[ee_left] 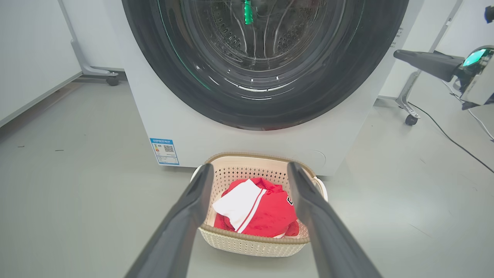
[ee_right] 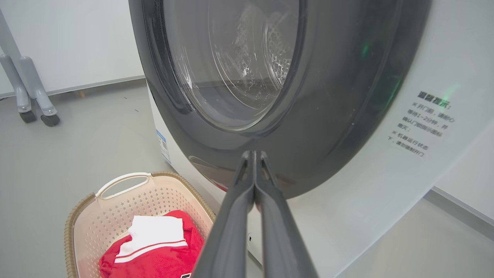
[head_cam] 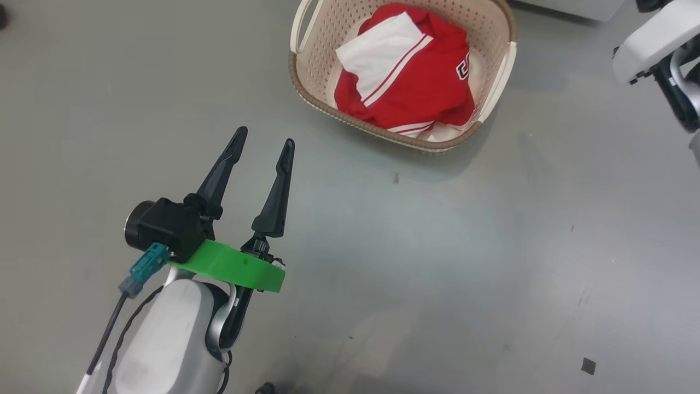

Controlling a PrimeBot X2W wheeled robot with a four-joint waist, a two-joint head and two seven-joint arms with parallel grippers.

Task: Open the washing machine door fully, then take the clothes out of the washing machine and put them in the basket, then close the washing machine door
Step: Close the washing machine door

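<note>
So the clothes (head_cam: 407, 82) are already dumped in the basket (head_cam: 314, 60), left gripper (head_cam: 264, 137) spread empty, right gripper (ee_right: 253, 154) pinched together in the air in front of the washing machine door (ee_right: 328, 96), probably so it's pushed home.

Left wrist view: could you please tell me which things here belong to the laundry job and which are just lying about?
Belonging to the job: washing machine; washing machine door; clothes; basket.
Just lying about: wheeled stand foot; black floor cable.
</note>
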